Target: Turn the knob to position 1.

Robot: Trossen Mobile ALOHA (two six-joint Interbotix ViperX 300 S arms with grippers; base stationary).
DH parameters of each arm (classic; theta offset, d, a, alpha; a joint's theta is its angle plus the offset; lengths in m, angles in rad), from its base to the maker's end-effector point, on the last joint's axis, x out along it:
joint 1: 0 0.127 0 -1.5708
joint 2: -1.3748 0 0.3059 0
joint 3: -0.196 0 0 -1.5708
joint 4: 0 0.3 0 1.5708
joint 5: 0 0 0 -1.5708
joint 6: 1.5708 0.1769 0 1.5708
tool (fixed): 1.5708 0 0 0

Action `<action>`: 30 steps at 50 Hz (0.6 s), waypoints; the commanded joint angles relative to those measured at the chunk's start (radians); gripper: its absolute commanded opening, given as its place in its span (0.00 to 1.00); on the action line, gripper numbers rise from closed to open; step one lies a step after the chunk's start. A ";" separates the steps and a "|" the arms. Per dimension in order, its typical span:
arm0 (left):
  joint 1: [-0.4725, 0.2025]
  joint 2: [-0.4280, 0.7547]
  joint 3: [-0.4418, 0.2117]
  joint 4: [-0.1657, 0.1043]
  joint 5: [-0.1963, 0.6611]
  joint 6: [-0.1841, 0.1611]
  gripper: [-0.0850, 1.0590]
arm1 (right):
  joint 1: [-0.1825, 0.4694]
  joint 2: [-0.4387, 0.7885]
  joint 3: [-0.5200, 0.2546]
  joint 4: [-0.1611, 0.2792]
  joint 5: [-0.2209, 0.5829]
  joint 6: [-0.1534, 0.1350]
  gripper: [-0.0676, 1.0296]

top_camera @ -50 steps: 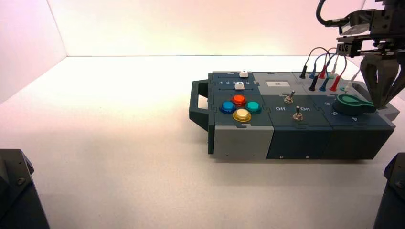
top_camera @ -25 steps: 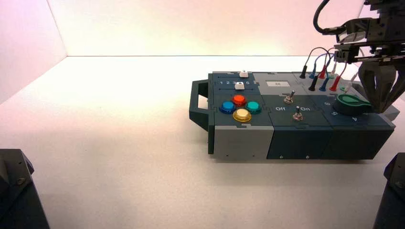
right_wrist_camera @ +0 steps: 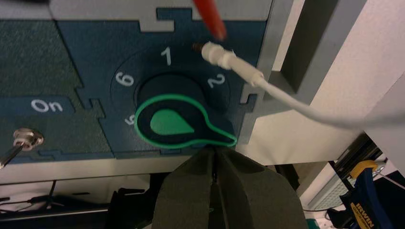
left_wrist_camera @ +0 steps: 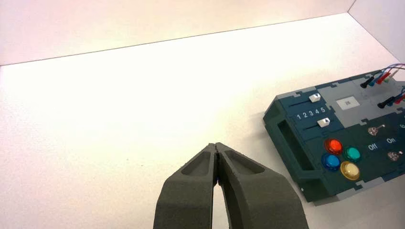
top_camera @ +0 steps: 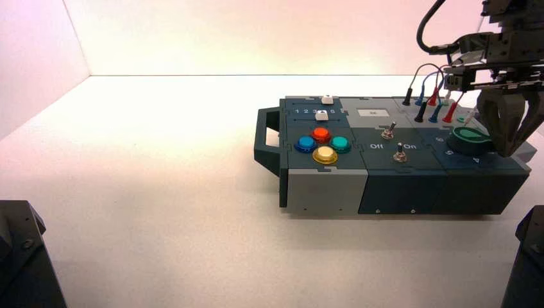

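Tool point(right_wrist_camera: 214, 151) right beside the green knob's point(right_wrist_camera: 172, 121) pointer edge.

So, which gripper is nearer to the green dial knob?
The right gripper: it is right beside the green dial knob. The left gripper is far off, left of the box.

The box point(top_camera: 410, 147) lies on the right of the desk point(top_camera: 160, 192). On it, sliders point(top_camera: 321, 115) sit far left, push buttons point(top_camera: 325, 154) near left, toggle switches point(top_camera: 399, 154) between buttons and knob point(top_camera: 470, 140), wires point(top_camera: 440, 90) behind the knob. The right end effector point(right_wrist_camera: 215, 149) is beside the knob, the left end effector point(left_wrist_camera: 216, 144) apart from the box.
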 commanded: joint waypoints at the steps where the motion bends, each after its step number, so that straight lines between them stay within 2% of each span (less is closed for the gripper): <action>1: 0.003 0.005 -0.023 0.002 -0.006 0.002 0.05 | -0.006 -0.002 -0.028 -0.018 0.000 0.018 0.04; 6: 0.003 0.005 -0.023 0.002 -0.006 0.003 0.05 | -0.006 0.000 -0.037 -0.028 0.000 0.026 0.04; 30: 0.003 0.003 -0.023 0.002 -0.008 0.003 0.05 | -0.006 0.005 -0.069 -0.031 0.009 0.026 0.04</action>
